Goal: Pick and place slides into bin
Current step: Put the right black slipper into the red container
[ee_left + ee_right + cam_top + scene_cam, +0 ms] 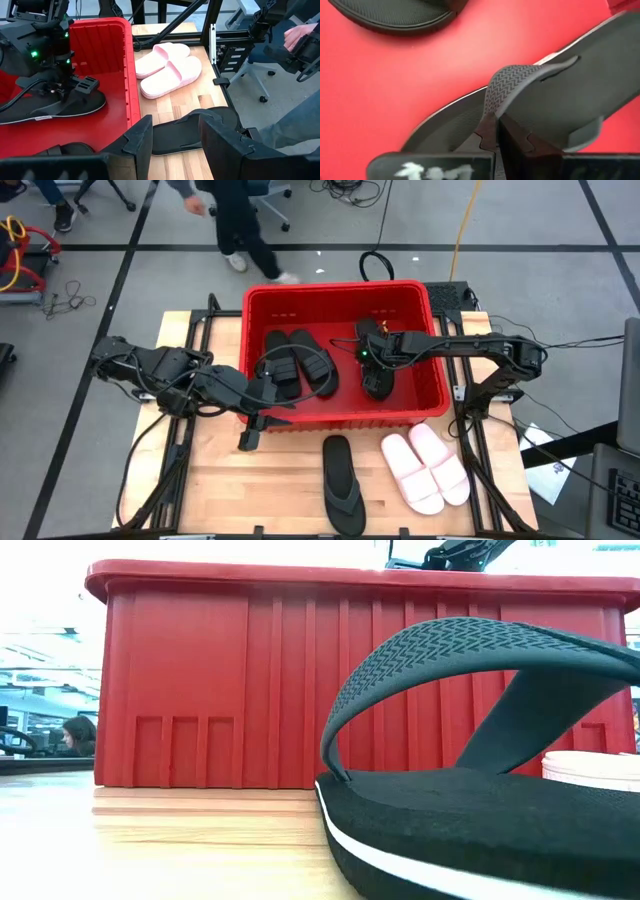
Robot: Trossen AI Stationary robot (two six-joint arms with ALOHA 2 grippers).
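- The bin (pixel 345 415) is sitting across the far-centre part of the worktop (pixel 220 480), its near wall lining up just beyond the open strip of wood at the front.
- That front strip is carrying one black thong flip-flop (pixel 342 483) and the pink slides (pixel 427 467), lying side by side near the right edge; bare wood is showing to the left of the flip-flop.
- The left gripper (pixel 262 420) is hanging over the bin's near-left corner with its fingers (pixel 227 142) partly open and holding nothing.
- The right gripper (pixel 372 358) is reaching down inside the bin's right half, fingers fully closed on the textured strap of the second black flip-flop (pixel 560 95), whose sole is lying on the red floor.
- The two black wide-strap slides (pixel 298 363) are lying together in the bin's left half, apart from the held flip-flop.
- A person (pixel 235 220) is walking on the floor beyond the worktop's far edge.
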